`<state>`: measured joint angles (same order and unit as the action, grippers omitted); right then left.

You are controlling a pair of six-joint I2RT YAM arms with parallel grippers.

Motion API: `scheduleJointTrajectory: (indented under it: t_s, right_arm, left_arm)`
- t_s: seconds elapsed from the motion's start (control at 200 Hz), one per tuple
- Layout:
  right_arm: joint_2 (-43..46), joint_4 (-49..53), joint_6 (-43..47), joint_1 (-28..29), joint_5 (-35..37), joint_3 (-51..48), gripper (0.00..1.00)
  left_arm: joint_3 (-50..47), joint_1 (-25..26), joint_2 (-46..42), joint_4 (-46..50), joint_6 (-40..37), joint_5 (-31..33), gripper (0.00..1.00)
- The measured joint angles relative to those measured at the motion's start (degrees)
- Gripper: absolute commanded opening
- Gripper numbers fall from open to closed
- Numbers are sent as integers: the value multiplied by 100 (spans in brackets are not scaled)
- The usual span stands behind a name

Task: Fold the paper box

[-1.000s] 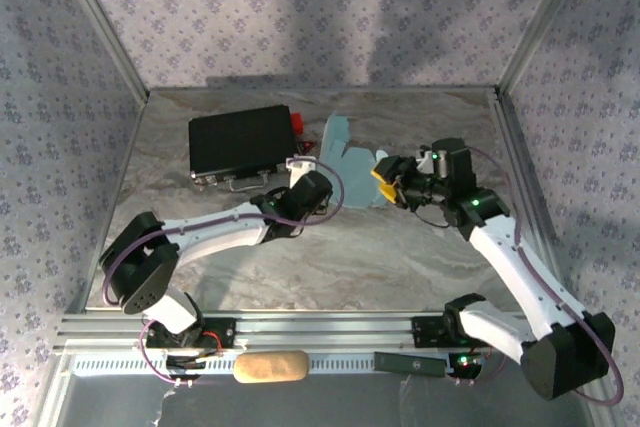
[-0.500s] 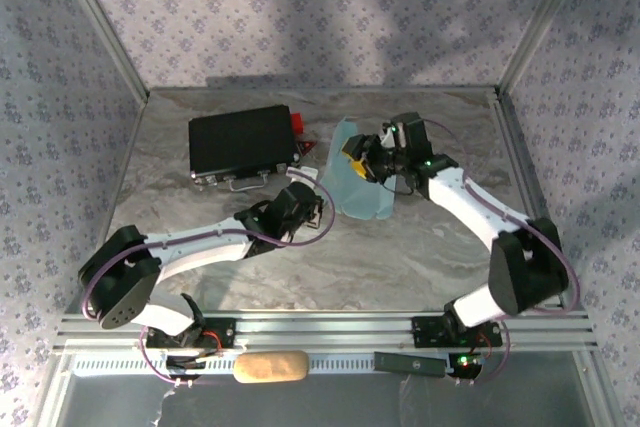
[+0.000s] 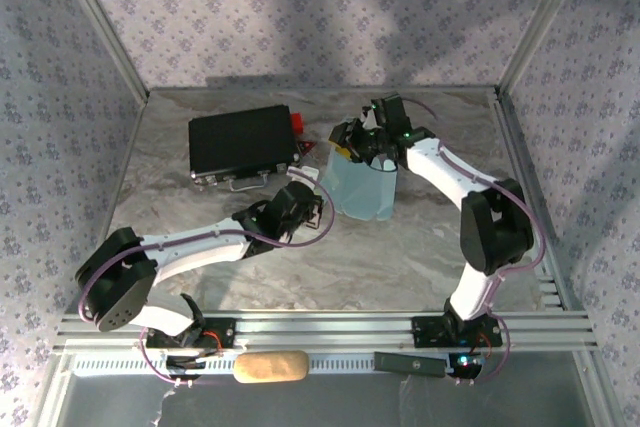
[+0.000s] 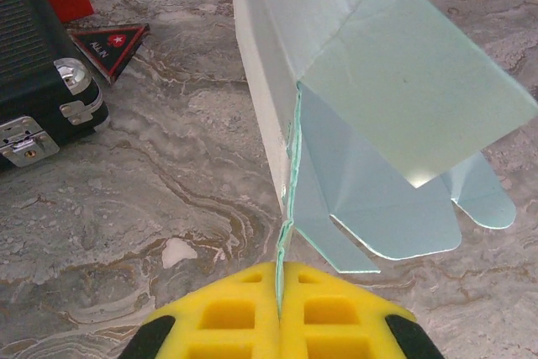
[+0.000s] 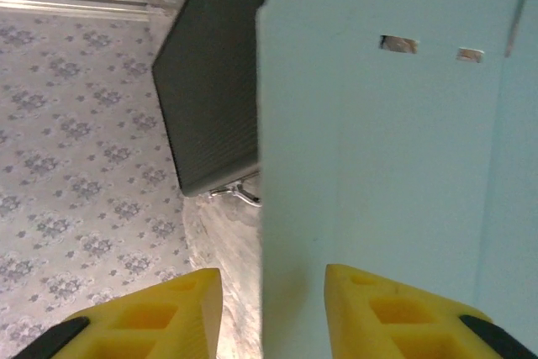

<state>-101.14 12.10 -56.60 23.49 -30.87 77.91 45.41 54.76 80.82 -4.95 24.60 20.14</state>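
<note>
left arm (image 3: 200, 242) low, forward; left jaws pinched | right arm (image 3: 450, 172) far forward; right jaws parted

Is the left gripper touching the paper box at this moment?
Touching. The left wrist view shows the left gripper shut on a thin edge of the paper box; the card runs straight into the closed seam, with no gap.

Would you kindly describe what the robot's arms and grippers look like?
The left arm and right arm are white shells with black joint housings, each trailed by a thin purple cable. The left gripper and right gripper have yellow fingers moulded with square recesses and black bases.
</note>
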Motion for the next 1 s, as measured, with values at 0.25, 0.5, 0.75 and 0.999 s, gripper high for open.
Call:
scheduleJointTrajectory:
  t_s: [0.25, 0.5, 0.75, 0.999]
  right_arm:
    - [-76, 234, 101, -33, -2, 186, 23]
    - [-144, 168, 70, -63, -22, 151, 22]
    - [-157, 144, 50, -63, -44, 140, 24]
    - [-157, 146, 52, -76, -98, -76, 17]
  left_arm:
    - [-2, 0, -15, 26, -15, 2, 0]
    - [-2, 0, -15, 44, -22, 2, 0]
    - [-11, 0, -17, 44, -116, 11, 0]
    - [-17, -4, -48, 87, -146, 20, 0]
